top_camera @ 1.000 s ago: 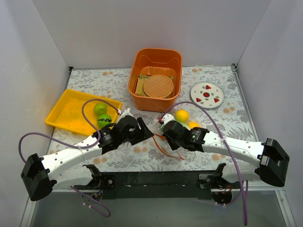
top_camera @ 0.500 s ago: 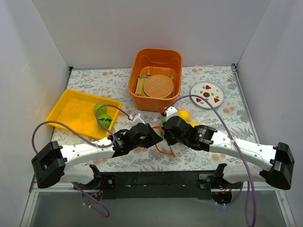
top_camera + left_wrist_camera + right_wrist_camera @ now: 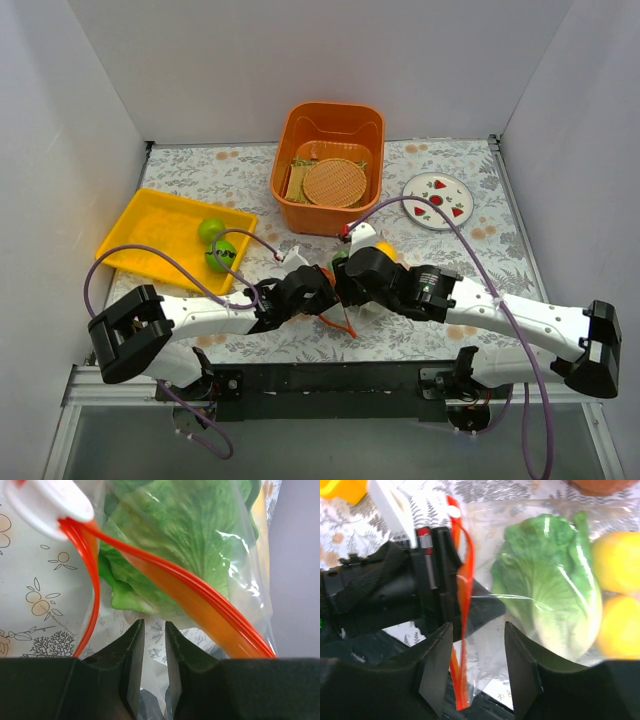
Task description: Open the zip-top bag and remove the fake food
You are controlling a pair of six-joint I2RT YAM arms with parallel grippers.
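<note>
The zip-top bag lies at the table's middle, its orange-red zip strip parted into two bands. Fake food sits inside it: a green cabbage piece and two lemons. My left gripper stands with its fingertips inside the mouth. Its jaws are almost together, with nothing pinched between them. My right gripper faces it from the other side, open, and a hanging band of the zip strip runs between its fingers, touching neither. In the top view both grippers meet over the bag.
A yellow tray at the left holds two green limes. An orange bin at the back holds a tan woven disc. A white plate with red marks lies at the back right. Purple cables loop over both arms.
My left arm has swung right, up to the bag, and its jaws have narrowed and gone into the mouth. My right gripper, shut earlier, now stands open.
</note>
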